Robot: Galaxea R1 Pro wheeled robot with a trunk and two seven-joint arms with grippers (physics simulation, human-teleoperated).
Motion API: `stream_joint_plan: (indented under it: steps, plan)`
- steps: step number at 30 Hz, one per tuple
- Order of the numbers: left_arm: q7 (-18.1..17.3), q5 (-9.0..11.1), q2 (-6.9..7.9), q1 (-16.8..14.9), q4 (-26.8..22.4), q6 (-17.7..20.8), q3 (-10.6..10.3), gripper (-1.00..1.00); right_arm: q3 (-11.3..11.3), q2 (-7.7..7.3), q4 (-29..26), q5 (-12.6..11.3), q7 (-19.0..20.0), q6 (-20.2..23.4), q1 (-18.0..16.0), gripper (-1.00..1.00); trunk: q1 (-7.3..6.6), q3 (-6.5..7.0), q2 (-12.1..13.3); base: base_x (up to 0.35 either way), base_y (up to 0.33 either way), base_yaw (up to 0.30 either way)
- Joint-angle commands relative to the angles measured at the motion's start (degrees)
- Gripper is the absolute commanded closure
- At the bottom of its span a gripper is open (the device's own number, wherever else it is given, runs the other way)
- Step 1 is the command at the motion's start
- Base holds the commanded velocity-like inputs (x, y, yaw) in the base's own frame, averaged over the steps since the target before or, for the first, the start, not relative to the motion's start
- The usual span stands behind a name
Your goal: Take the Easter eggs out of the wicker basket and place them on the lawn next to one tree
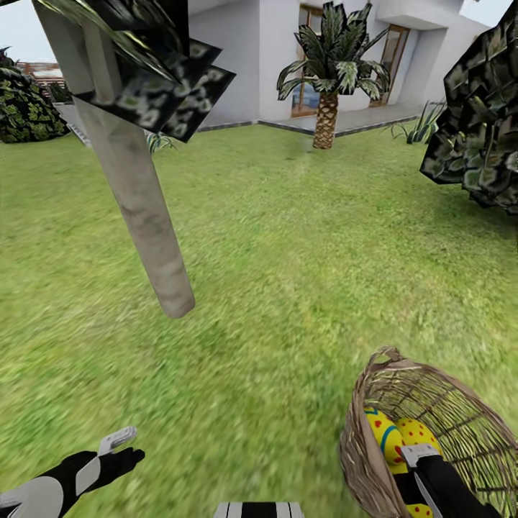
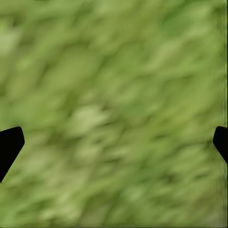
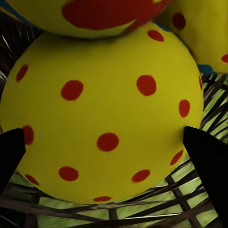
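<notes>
1. Reaching into the wicker basket [image 1: 439, 410], the right gripper [image 3: 111, 147] has its fingers spread wide on either side of a red-dotted Easter egg [image 3: 102, 109]; I cannot tell whether the pads touch it yet.
2. Smooth and rounded, the egg looks light, rigid and likely slippery, so a hold across its widest middle seems safest.
3. All three eggs sit inside the basket: yellow shells, one dotted, one with a red flower [image 3: 95, 14], one with blue bands [image 1: 381, 432].
4. Basket rests on the lawn [image 1: 288, 273], near the pale tree [image 1: 137, 194].
5. Left gripper [image 2: 114, 142] hangs wide open and empty over grass.
</notes>
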Motion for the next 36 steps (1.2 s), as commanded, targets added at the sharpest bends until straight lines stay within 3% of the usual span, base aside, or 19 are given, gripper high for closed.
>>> stream_joint_plan:
  steps: [1,14,19,23,36]
  plan:
    - [0.0,0.2,-0.12,0.0,-0.2,0.6,0.4,-1.0,0.0,-0.02,-0.1,0.6,0.4,0.3,0.0,1.0,-0.04,0.18,0.0,0.0,0.0,0.0]
    - [0.1,0.2,-0.18,0.0,-0.1,0.9,0.5,-1.0,0.1,-0.03,0.0,0.6,0.4,0.2,0.0,1.0,-0.37,3.06,0.2,-0.072,0.0,0.0]
    - [0.0,0.2,-1.48,0.0,0.2,0.6,0.4,-1.0,0.1,-0.02,0.3,0.4,0.4,0.3,0.0,1.0,-0.5,4.17,0.2,0.0,0.0,-0.135]
    - [0.0,0.1,-1.66,0.0,0.2,0.5,0.4,-1.0,0.2,0.05,0.3,0.4,0.4,0.2,0.0,1.0,-0.5,4.17,0.2,0.0,0.0,-0.018]
    - [0.0,0.1,-2.35,0.0,0.3,0.4,0.4,-1.0,0.2,-0.1,0.3,0.4,0.4,0.2,0.0,1.0,-0.83,7.05,0.4,0.0,0.0,0.0]
